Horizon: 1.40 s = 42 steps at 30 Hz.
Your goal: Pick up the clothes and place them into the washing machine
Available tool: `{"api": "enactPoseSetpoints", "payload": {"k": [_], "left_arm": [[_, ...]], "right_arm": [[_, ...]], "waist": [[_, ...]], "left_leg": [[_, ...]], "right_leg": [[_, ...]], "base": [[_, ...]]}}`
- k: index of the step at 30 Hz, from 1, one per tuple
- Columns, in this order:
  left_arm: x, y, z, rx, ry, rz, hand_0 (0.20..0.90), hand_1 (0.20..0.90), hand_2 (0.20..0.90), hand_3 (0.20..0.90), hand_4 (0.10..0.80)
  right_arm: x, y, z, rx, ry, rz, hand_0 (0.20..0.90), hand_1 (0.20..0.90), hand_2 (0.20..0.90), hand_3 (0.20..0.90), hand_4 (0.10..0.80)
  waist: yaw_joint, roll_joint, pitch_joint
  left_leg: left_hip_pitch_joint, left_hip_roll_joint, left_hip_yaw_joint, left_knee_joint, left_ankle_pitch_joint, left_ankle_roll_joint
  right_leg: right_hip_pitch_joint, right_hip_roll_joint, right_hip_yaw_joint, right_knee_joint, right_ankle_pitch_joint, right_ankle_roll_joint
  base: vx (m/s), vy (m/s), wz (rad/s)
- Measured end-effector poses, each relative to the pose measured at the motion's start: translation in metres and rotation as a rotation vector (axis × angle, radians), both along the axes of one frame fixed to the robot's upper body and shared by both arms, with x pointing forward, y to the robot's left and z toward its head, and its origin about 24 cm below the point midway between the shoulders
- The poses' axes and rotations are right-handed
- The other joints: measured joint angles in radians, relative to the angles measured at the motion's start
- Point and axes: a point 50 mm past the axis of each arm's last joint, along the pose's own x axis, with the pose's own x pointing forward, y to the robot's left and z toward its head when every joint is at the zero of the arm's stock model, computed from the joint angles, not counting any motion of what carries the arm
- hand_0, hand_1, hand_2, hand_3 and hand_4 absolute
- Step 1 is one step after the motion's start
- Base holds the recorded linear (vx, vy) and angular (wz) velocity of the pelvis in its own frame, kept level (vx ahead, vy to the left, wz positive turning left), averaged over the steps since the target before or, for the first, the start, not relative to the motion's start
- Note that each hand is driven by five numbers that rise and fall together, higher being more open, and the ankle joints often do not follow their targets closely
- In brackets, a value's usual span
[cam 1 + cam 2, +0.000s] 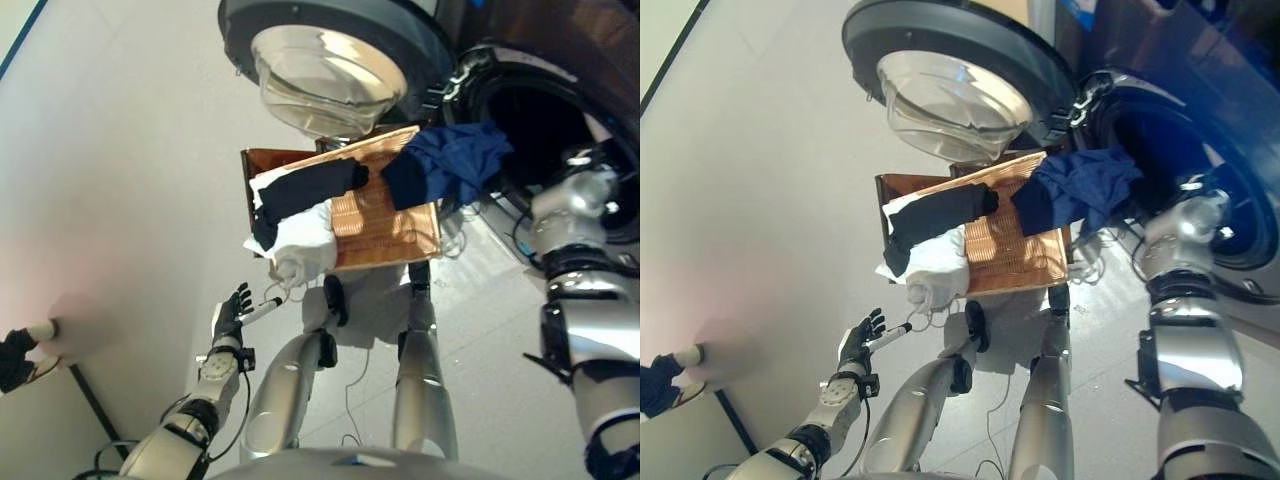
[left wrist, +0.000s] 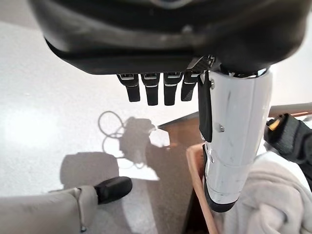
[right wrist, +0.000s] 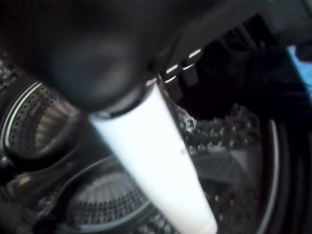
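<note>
A wicker basket stands on the floor before the washing machine. A black garment and a white garment lie on its left side. A blue garment hangs from the basket's far right corner up to the rim of the drum opening. My right arm reaches into the drum, so the eye views hide its hand. The right wrist view shows my right hand over the perforated drum wall, thumb and fingers straight and empty. My left hand hangs open, low and left of the basket.
The round washer door stands swung open just behind the basket, its glass bowl facing me. Grey floor spreads to the left. Part of a person in dark clothing shows at the lower left edge.
</note>
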Motion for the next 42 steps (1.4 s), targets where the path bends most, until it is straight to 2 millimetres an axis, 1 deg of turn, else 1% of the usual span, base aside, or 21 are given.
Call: {"api": "enactPoseSetpoints", "payload": {"k": [1, 2, 3, 5, 9, 11, 18, 19, 22, 26, 29, 33, 34, 38, 42], "left_arm": [[0.000, 0.001, 0.000, 0.000, 0.001, 0.006, 0.900, 0.900, 0.900, 0.900, 0.800], [-0.001, 0.002, -0.001, -0.002, 0.002, 0.015, 0.900, 0.900, 0.900, 0.900, 0.800], [-0.002, 0.002, -0.001, -0.002, 0.003, 0.018, 0.900, 0.900, 0.900, 0.900, 0.800], [-0.001, 0.002, 0.000, -0.002, -0.002, 0.019, 0.900, 0.900, 0.900, 0.900, 0.800], [-0.002, 0.004, -0.001, 0.009, 0.002, 0.039, 0.900, 0.900, 0.900, 0.900, 0.800], [-0.003, 0.004, -0.001, 0.009, 0.003, 0.040, 0.900, 0.900, 0.900, 0.900, 0.800], [-0.003, 0.004, -0.002, 0.013, 0.005, 0.046, 0.900, 0.900, 0.900, 0.900, 0.800], [-0.003, 0.004, -0.002, 0.013, 0.005, 0.046, 0.900, 0.900, 0.900, 0.900, 0.800], [-0.003, 0.004, -0.002, 0.014, 0.006, 0.048, 0.900, 0.900, 0.900, 0.900, 0.800], [-0.004, 0.005, -0.002, 0.014, 0.007, 0.049, 0.900, 0.900, 0.900, 0.900, 0.800], [-0.004, 0.005, -0.002, 0.014, 0.008, 0.049, 0.900, 0.900, 0.900, 0.900, 0.800], [-0.008, 0.005, -0.004, 0.011, 0.018, 0.049, 0.900, 0.900, 0.900, 0.900, 0.800], [-0.010, 0.005, -0.005, 0.009, 0.023, 0.049, 0.900, 0.900, 0.900, 0.900, 0.800], [-0.011, 0.006, -0.006, 0.006, 0.029, 0.046, 0.900, 0.900, 0.900, 0.900, 0.800], [-0.011, 0.006, -0.006, -0.005, 0.028, 0.054, 0.900, 0.900, 0.900, 0.900, 0.800]], "right_arm": [[-0.001, 0.005, -0.004, 0.005, -0.014, 0.011, 0.900, 0.900, 0.900, 0.900, 0.800], [-0.003, 0.019, -0.021, 0.012, 0.007, 0.032, 0.900, 0.900, 0.900, 0.900, 0.800], [-0.004, 0.026, -0.030, 0.013, 0.027, 0.047, 0.900, 0.900, 0.900, 0.900, 0.800], [-0.008, 0.046, -0.059, 0.029, 0.085, 0.089, 0.900, 0.900, 0.900, 0.900, 0.800], [-0.017, 0.066, -0.095, 0.092, 0.163, 0.138, 0.900, 0.900, 0.900, 0.900, 0.800], [-0.019, 0.072, -0.103, 0.081, 0.189, 0.169, 0.900, 0.900, 0.900, 0.900, 0.800], [-0.020, 0.087, -0.112, 0.085, 0.204, 0.225, 0.900, 0.900, 0.900, 0.900, 0.800], [-0.020, 0.086, -0.111, 0.089, 0.196, 0.222, 0.900, 0.900, 0.900, 0.900, 0.800], [-0.022, 0.095, -0.119, 0.155, 0.188, 0.248, 0.900, 0.900, 0.900, 0.900, 0.800], [-0.026, 0.102, -0.136, 0.263, 0.186, 0.274, 0.900, 0.900, 0.900, 0.900, 0.800], [-0.030, 0.104, -0.147, 0.340, 0.194, 0.279, 0.900, 0.900, 0.900, 0.900, 0.800], [-0.035, 0.097, -0.163, 0.466, 0.181, 0.271, 0.900, 0.900, 0.900, 0.900, 0.800], [-0.037, 0.095, -0.167, 0.498, 0.177, 0.263, 0.900, 0.900, 0.900, 0.900, 0.800], [-0.042, 0.086, -0.176, 0.571, 0.165, 0.221, 0.900, 0.900, 0.900, 0.900, 0.800], [-0.046, 0.076, -0.181, 0.624, 0.149, 0.168, 0.900, 0.900, 0.900, 0.900, 0.800]], "waist": [[-0.004, -0.006, -0.003], [-0.011, -0.015, -0.007], [-0.012, -0.019, -0.010], [-0.019, -0.025, -0.012], [-0.018, -0.025, -0.013], [-0.018, -0.025, -0.012], [-0.018, -0.027, -0.013], [-0.019, -0.028, -0.014], [-0.018, -0.035, -0.019], [-0.018, -0.052, -0.031], [-0.018, -0.056, -0.036], [-0.014, -0.054, -0.041], [-0.012, -0.054, -0.042], [-0.005, -0.054, -0.042], [0.005, -0.054, -0.042]], "left_leg": [[0.000, 0.002, 0.000, 0.000, -0.001, -0.002], [0.001, 0.004, -0.001, 0.000, -0.001, -0.003], [0.001, 0.004, -0.001, 0.000, -0.001, -0.003], [0.001, 0.004, 0.000, -0.001, -0.001, -0.002], [0.001, 0.004, 0.000, 0.000, -0.001, -0.003], [0.001, 0.003, 0.001, 0.000, -0.001, -0.003], [0.001, 0.004, 0.002, 0.009, -0.002, -0.003], [0.001, 0.004, 0.002, 0.009, -0.002, -0.003], [0.001, 0.004, 0.005, 0.011, -0.002, -0.003], [0.001, 0.005, 0.008, 0.014, -0.002, -0.003], [0.001, 0.004, 0.010, 0.015, -0.002, -0.003], [0.001, 0.004, 0.012, 0.015, -0.004, 0.000], [0.001, 0.004, 0.012, 0.015, -0.005, 0.002], [0.001, 0.004, 0.012, 0.015, -0.007, 0.003], [0.001, 0.004, 0.012, 0.017, -0.010, 0.000]], "right_leg": [[0.000, 0.002, 0.000, 0.000, 0.000, -0.001], [0.000, 0.005, 0.000, 0.000, -0.002, -0.004], [0.000, 0.006, 0.000, 0.000, -0.002, -0.004], [0.001, 0.006, 0.000, 0.000, -0.002, -0.004], [0.001, 0.005, 0.000, 0.001, -0.002, -0.004], [0.001, 0.005, 0.000, 0.001, -0.002, -0.004], [0.001, 0.005, 0.000, 0.006, -0.002, -0.004], [0.001, 0.005, 0.000, 0.006, -0.002, -0.004], [0.000, 0.005, 0.000, 0.006, -0.006, -0.008], [0.000, 0.004, 0.001, 0.006, -0.012, -0.009], [0.000, 0.002, 0.001, 0.007, -0.019, -0.001], [-0.001, 0.002, 0.001, 0.006, -0.020, -0.002], [-0.001, 0.002, 0.001, 0.006, -0.017, -0.007], [-0.001, 0.002, 0.001, 0.007, -0.011, -0.003], [0.000, 0.002, 0.001, 0.007, -0.010, -0.003]], "base": [[0.013, 0.011, -0.05], [0.000, 0.000, 0.00], [0.000, 0.000, 0.00], [0.000, 0.000, 0.00], [0.000, 0.000, 0.00], [0.000, 0.000, 0.00], [0.000, 0.000, 0.00], [0.000, 0.000, 0.00], [0.000, 0.000, 0.00], [0.000, 0.000, 0.00], [0.000, 0.000, 0.00], [0.000, 0.000, 0.00], [0.000, 0.000, 0.00], [0.000, 0.000, 0.00], [0.000, 0.000, 0.00]]}}
